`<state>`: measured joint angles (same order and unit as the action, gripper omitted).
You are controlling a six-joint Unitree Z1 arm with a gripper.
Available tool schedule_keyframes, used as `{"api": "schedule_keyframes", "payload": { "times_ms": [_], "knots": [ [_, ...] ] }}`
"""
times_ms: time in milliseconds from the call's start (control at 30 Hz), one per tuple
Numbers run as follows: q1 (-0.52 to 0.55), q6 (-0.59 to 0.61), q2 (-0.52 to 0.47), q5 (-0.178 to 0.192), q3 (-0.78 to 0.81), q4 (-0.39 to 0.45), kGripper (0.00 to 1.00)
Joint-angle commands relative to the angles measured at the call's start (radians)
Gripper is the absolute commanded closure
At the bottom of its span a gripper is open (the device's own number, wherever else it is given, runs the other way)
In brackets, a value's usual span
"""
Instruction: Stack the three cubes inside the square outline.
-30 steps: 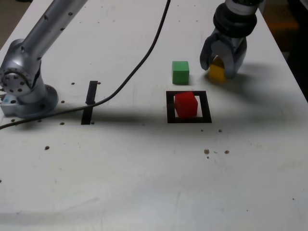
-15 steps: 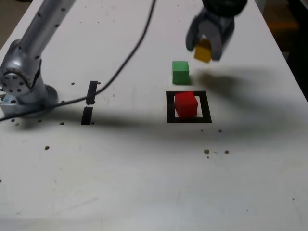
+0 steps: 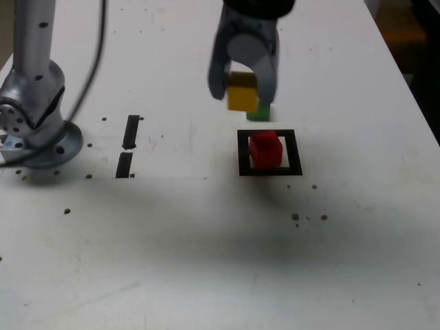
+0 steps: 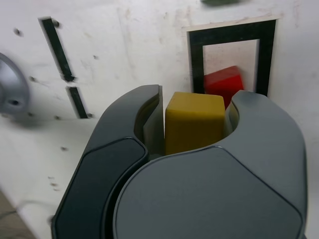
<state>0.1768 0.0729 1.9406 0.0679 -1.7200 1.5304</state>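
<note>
Yellow cube (image 4: 192, 124) is the nearest of the three cubes, pinched in my gripper (image 4: 196, 107) and held up in the air. It has flat faces and straight edges; in the wrist view its top shows brighter and its side a darker mustard. My curved fingers are smooth and grey, rounded on the outside, with thin seams along their casing.

Beyond it, the red cube (image 3: 266, 150) sits on the table (image 3: 172, 254) within the square outline (image 3: 244, 152), turned a little against the frame's sides. The outline looks like flat black tape around a white centre.

Farther on, the green cube (image 3: 258, 116) peeks out beside and below the yellow one in the exterior view, mostly hidden by it and my gripper.

Toward the exterior view's left lie two black strips (image 3: 130, 132), end to end, on the scuffed, white, dark-spotted tabletop. Farther left stands my rounded, silvery base (image 3: 51, 155), with a blurred dark cable (image 3: 84, 89) looping in front of my arm.
</note>
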Motion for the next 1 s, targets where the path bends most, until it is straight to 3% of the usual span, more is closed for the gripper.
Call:
{"api": "schedule_keyframes", "payload": {
  "times_ms": [0, 233, 633, 967],
  "knots": [
    [0.019, 0.215, -0.018, 0.0, 0.025, -0.026, 0.84],
    [0.032, 0.281, 0.016, -0.013, 0.033, -0.06, 0.84],
    [0.032, 0.283, 0.082, -0.043, 0.039, -0.116, 0.84],
    [0.026, 0.28, 0.089, -0.031, 0.066, -0.143, 0.79]
  ]
}}
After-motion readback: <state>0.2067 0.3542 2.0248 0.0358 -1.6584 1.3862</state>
